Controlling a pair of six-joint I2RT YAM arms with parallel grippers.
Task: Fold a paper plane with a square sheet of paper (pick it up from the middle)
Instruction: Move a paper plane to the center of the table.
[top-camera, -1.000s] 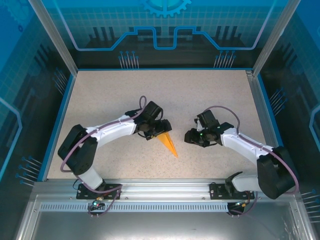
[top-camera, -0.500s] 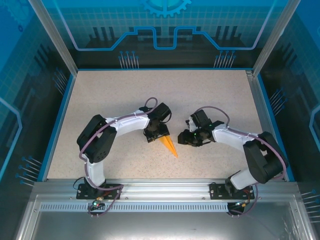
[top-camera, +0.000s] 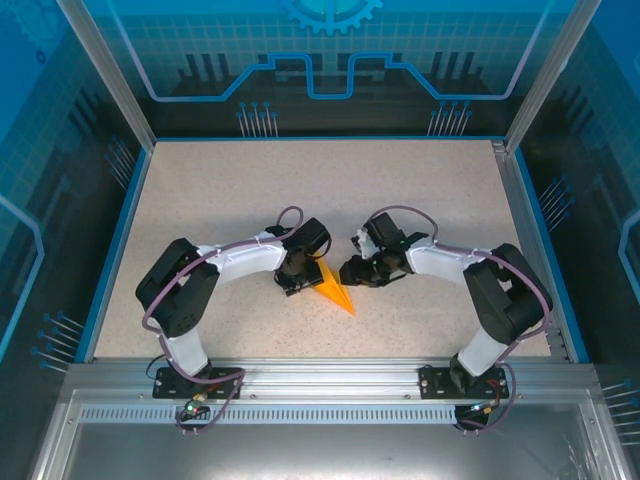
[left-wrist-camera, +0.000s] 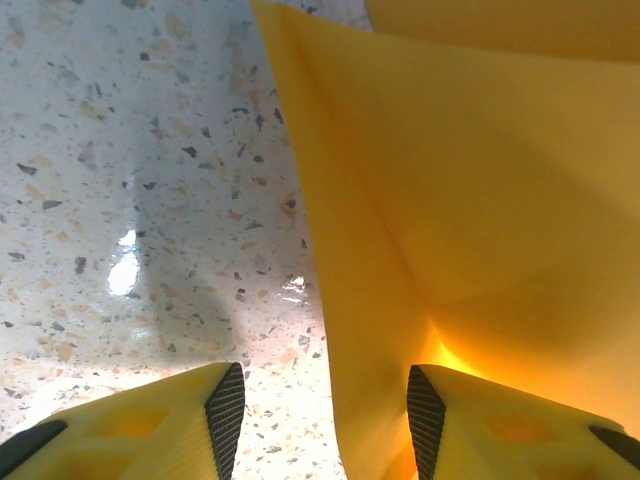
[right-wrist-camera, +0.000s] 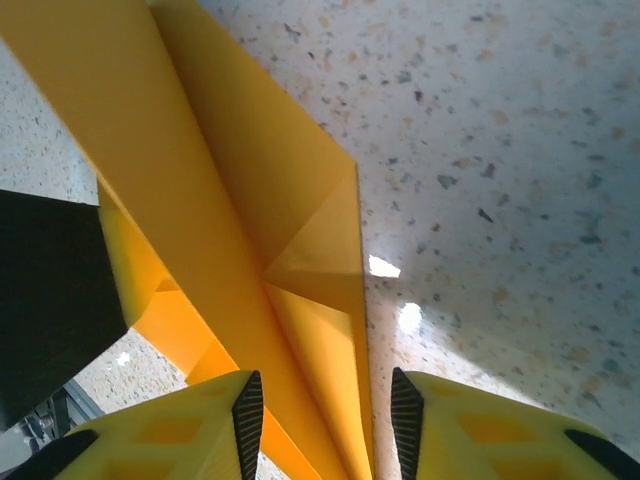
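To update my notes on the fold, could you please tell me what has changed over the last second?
The right hand moved left to the plane, which now lies between its open jaws. The left hand shifted and came down at the plane's wide end while its arm bent inward. Neither hand has closed on it. The plane stayed where it lay on the table.
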